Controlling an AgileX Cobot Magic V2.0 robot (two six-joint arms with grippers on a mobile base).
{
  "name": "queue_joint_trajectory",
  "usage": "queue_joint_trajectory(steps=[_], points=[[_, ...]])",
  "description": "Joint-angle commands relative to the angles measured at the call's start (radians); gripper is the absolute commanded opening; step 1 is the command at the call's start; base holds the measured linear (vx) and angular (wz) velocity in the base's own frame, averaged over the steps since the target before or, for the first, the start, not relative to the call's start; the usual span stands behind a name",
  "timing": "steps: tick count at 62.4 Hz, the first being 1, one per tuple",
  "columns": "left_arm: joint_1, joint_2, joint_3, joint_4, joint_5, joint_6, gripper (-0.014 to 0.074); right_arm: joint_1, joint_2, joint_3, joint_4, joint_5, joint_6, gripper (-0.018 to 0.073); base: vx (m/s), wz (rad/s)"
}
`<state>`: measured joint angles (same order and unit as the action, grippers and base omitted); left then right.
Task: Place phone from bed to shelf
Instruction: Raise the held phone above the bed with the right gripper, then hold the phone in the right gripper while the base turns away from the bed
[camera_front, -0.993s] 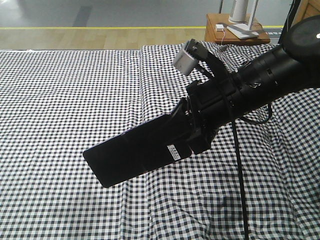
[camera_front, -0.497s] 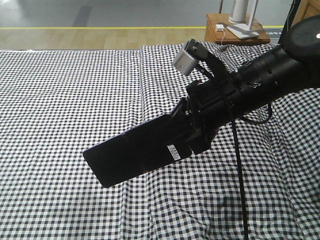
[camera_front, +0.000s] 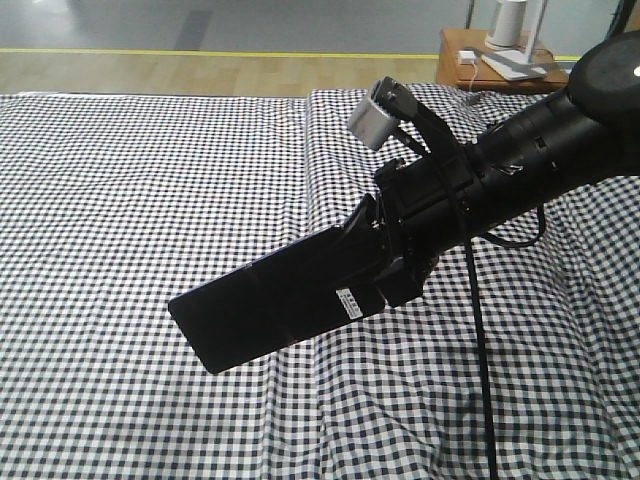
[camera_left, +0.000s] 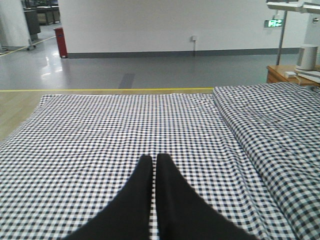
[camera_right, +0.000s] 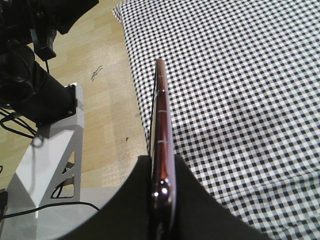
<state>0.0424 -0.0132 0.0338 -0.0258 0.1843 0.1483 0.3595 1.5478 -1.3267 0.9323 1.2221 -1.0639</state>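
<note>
Phone (front view): the phone (camera_front: 275, 315) is a flat black slab in the air above the bed (camera_front: 120, 200). It is tilted, with its free end lower and to the left, clear of the sheet.
Right hand (front view): the right hand (camera_front: 375, 275) is clamped on the phone's upper right end. Its black arm (camera_front: 540, 150) comes in from the right.
Far corner (front view): a reddish-brown bedside table (camera_front: 470, 78) stands beyond the bed.
Left hand (left wrist view): the left hand (camera_left: 153, 162) has its two black fingers pressed together with nothing between them, above the checked sheet.
Bed (left wrist view): a raised layer of the same check lies along the right side.
Phone (right wrist view): seen edge-on with its pinkish rim showing, it is pinched between the right hand's fingers (camera_right: 132, 200).
Surroundings (right wrist view): checked sheet on the right, wooden floor (camera_right: 110, 75) and a white frame (camera_right: 50, 160) on the left.
</note>
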Motion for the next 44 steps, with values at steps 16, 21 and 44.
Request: queue_joint_trajectory(steps=[16, 21, 44], points=[[-0.004, -0.013, -0.021, -0.009, -0.072, -0.006, 0.0001, -0.002, -0.044, -0.025, 0.077, 0.064, -0.006, -0.0003, -0.06, 0.24], [-0.004, -0.013, -0.021, -0.009, -0.072, -0.006, 0.0001, -0.002, -0.044, -0.025, 0.077, 0.064, -0.006, -0.0003, -0.08, 0.33], [-0.004, -0.013, -0.021, -0.009, -0.072, -0.006, 0.0001, -0.002, -0.044, -0.025, 0.077, 0.064, -0.006, -0.0003, -0.1, 0.39]])
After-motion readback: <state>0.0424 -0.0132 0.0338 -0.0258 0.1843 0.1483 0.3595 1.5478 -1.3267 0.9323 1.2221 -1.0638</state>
